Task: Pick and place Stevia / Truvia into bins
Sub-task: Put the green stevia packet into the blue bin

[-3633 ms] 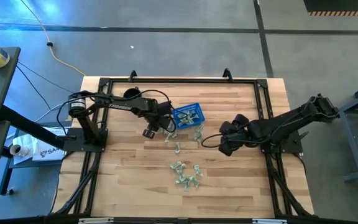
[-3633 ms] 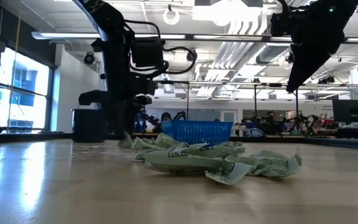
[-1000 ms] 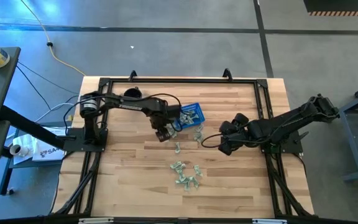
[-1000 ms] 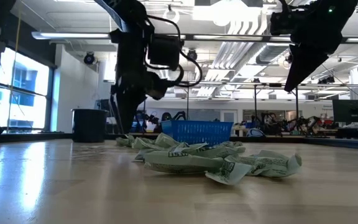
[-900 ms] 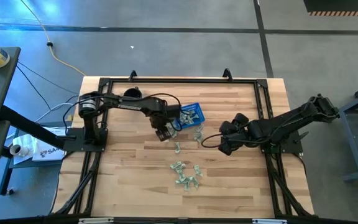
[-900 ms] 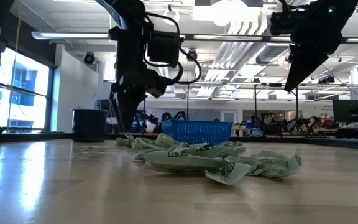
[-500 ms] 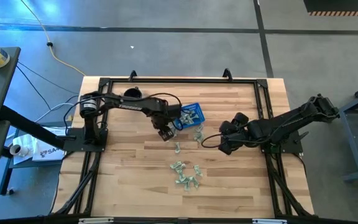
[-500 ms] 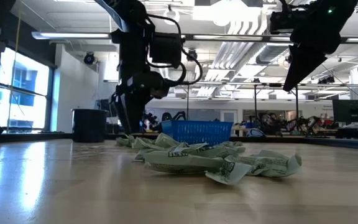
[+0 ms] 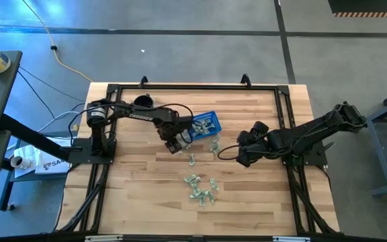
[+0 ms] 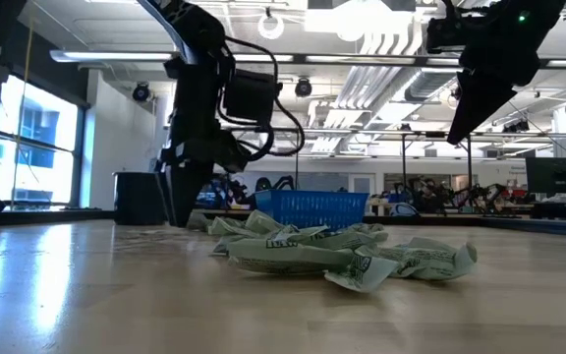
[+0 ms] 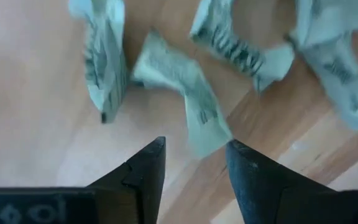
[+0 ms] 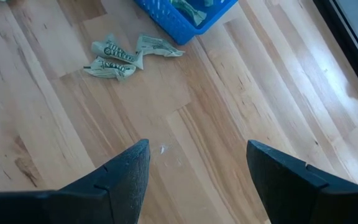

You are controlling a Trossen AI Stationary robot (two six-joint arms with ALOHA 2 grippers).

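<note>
Pale green and white packets lie in two groups on the wood: one beside the blue basket (image 9: 203, 124), one heap nearer the near edge (image 9: 202, 188), which fills the low view's foreground (image 10: 332, 254). The basket holds several packets. My left gripper (image 9: 175, 143) is open, pointing down, low over the table just left of the basket-side packets. In the left wrist view, the end of one packet (image 11: 205, 127) lies just ahead of the gap between its fingertips (image 11: 194, 149). My right gripper (image 9: 240, 156) hangs open above bare wood, right of the basket.
A black round cup (image 9: 142, 101) stands near the table's far left corner. A black frame (image 9: 193, 86) runs around the table top. Three packets (image 12: 114, 59) lie beside the basket's corner (image 12: 179, 28) in the right wrist view. Bare wood lies at the near left.
My left gripper has shifted a little toward the table's left edge and sunk toward the table top, staying open. The packets and the basket lie as before.
</note>
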